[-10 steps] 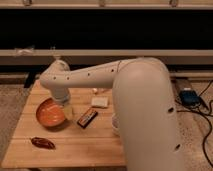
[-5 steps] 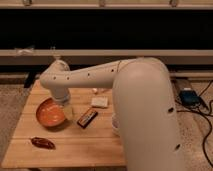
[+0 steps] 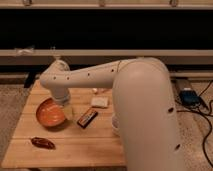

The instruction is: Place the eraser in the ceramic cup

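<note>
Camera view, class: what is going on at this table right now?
A white robot arm reaches across the wooden table. Its claw hangs by the right rim of the orange bowl, just left of the eraser. The eraser lies flat on the table, not gripped. The ceramic cup stands to its right, partly hidden by the arm.

My arm [image 3: 95, 77] stretched left, wrist turned down.
The white forearm runs leftward to the wrist joint [image 3: 57, 82]; my gripper [image 3: 67, 106] hangs below it, apparently pointing straight down.
</note>
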Tool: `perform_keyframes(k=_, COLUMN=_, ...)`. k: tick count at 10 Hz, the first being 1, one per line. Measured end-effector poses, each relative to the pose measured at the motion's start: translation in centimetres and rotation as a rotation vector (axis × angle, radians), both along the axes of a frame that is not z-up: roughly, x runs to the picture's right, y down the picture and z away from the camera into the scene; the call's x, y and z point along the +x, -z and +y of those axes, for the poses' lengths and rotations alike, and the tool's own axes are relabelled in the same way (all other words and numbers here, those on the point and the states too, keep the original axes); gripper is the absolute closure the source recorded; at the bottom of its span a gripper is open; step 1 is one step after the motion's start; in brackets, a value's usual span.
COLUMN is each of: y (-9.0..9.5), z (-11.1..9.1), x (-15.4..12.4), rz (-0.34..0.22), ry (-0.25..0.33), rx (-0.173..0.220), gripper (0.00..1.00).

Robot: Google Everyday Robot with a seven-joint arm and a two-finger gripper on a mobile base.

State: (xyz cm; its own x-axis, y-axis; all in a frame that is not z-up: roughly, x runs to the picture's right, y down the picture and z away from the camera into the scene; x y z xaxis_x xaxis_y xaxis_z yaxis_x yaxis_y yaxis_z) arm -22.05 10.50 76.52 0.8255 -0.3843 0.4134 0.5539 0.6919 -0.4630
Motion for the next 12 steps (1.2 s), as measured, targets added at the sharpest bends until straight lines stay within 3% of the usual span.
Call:
perform_keyframes(k=8, y=0.3, z=-0.2, x=0.4, rz=0.013, ry=0.009, rx=-0.001, gripper=0.20)
perform_keyframes(k=12, y=2.1, z=0.3, x=5.8, rz=0.057, ry=0.009, rx=0.003, gripper=0.20)
